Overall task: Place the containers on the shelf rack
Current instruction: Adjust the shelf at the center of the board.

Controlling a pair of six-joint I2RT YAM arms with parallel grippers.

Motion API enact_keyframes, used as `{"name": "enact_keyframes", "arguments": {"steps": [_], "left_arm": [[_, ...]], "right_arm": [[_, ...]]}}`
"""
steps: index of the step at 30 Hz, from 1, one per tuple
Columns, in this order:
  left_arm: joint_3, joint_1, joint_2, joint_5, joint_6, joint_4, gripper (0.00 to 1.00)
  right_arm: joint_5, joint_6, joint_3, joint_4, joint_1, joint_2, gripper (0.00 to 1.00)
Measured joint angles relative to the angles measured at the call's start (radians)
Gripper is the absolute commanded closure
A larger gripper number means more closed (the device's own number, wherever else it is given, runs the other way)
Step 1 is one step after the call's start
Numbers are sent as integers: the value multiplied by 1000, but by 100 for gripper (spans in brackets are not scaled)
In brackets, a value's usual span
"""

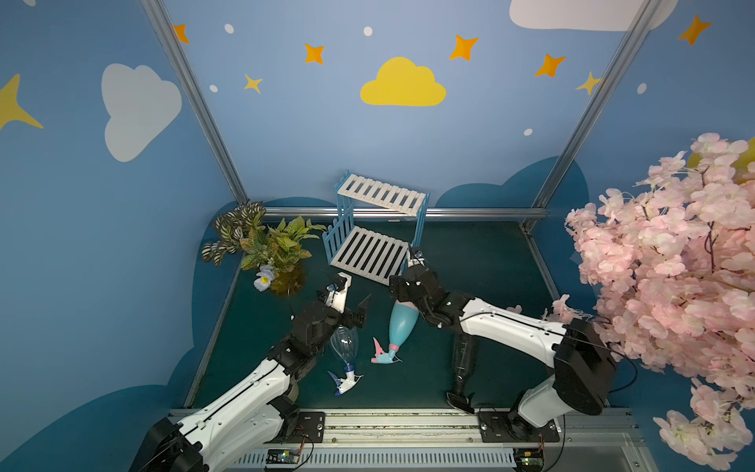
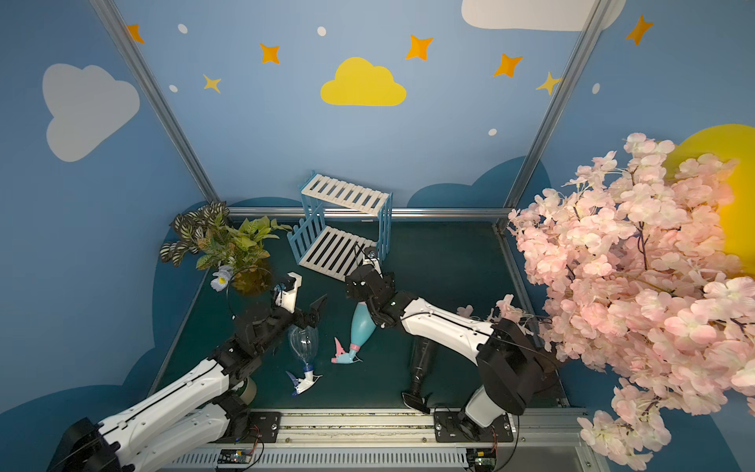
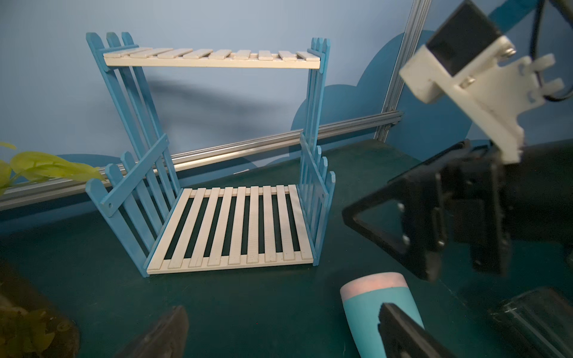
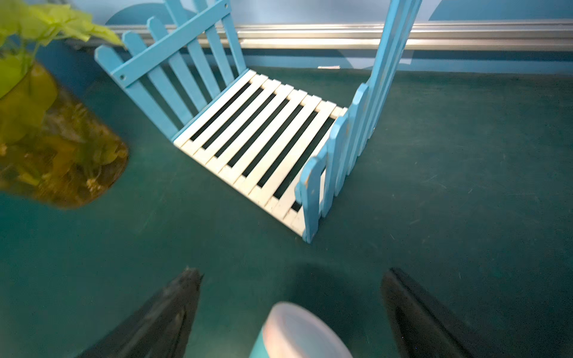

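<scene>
1. right wrist view: right gripper (image 4: 291, 272) spread; light blue spray bottle (image 4: 297, 331) lies beneath, between the jaws.
2. best lower squarely, clamp its wide body; shelf rack (image 4: 260, 136) ahead.
3. left gripper (image 3: 280, 311) spread, empty.

Bench (image 1: 470, 265) – dark green, matt surface, bounded by metal rails at the back and sides. A shelf rack (image 1: 335, 241) stands upright on it towards the back, near the rear rail and set slightly askew to it. Potted plants (image 1: 269, 245) stand at the back left corner, near the rack but apart from it. Three bottles lie on their sides in front of the rack, bases towards it and trigger heads towards the front edge. The light blue bottle (image 1: 402, 323) lies centrally. The clear bottle (image 1: 343, 343) lies near it on the left, not touching. The smoky black bottle (image 1: 463, 359) lies well apart on the right – partly hidden by an arm.
</scene>
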Motion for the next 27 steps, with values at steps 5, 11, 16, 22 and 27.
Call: {"name": "enact_keyframes", "arguments": {"steps": [5,11,16,22,27], "left_arm": [[0,-2,-17,-17,-1,-32,0],[0,-3,-54,-47,0,-55,0],[-1,-3,-59,-66,3,-64,0],[-2,-3,-45,-74,3,-64,0],[-2,-3,-34,-70,3,-65,0]], "right_arm": [[53,38,120,-26,-31,161,13],[59,36,204,-47,-89,260,50],[41,32,225,-55,-105,280,78],[68,23,192,-54,-110,259,91],[42,-28,97,-51,-140,175,95]]}}
